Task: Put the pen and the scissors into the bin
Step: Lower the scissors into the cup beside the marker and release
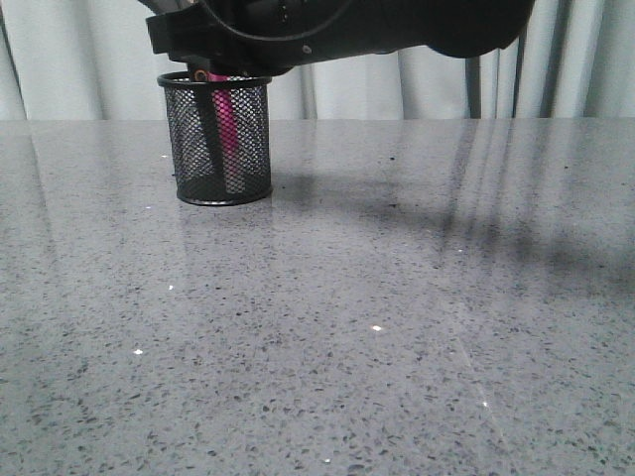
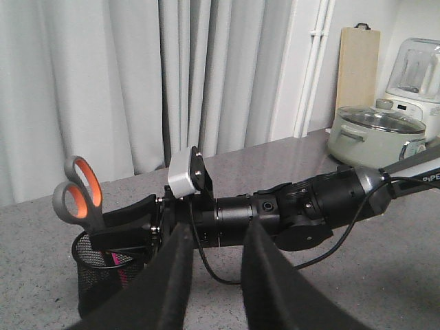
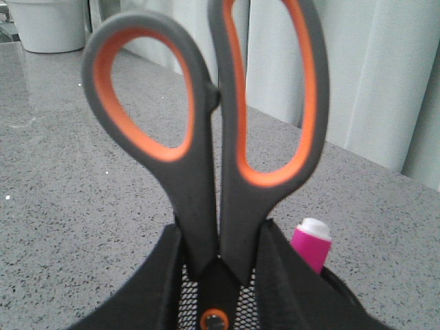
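The bin [image 1: 223,149] is black wire mesh with a solid black rim and base. Inside it the pen [image 1: 226,124] shows bright magenta-pink, capped by a small whitish tip. The scissors [image 3: 213,137] have grey handles with orange lining in both finger loops, plus an orange pivot just above the bin's mesh. The desk [image 1: 397,327] under the bin is grey stone, finely speckled dark with scattered white flecks.

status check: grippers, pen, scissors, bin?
Right gripper shut on scissors, blades down in bin. Pen already in bin. Left gripper open, empty. Nothing blocking.
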Controlling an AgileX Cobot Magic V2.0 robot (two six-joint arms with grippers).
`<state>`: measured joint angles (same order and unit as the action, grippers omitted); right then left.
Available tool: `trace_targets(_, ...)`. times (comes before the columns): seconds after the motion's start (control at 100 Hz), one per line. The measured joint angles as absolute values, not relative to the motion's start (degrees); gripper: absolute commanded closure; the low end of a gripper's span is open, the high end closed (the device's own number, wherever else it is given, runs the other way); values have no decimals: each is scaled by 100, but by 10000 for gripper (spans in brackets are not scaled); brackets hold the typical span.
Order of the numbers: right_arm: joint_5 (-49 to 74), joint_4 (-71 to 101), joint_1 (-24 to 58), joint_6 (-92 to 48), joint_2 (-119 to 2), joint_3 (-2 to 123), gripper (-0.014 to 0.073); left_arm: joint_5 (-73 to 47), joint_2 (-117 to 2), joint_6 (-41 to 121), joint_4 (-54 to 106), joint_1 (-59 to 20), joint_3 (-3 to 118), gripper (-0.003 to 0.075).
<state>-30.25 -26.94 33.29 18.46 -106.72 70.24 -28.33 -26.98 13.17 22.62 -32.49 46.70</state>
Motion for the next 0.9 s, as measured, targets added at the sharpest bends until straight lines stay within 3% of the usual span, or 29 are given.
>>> trace_targets(0.26,-3029,-2694,3329,1846,-10672,7024,648,-2833,-2698,1317,2296,-3249,4640,567)
trace_targets(0.56,-3029,-2694,3329,1846,-10672,7024,381,-2823,-2698,1317,2299,-3249,4640,567)
trace_targets(0.9,-3183,-2694,3329,1846,-10672,7024,272,-2813,-2698,1317,2312,-3249,4640,567)
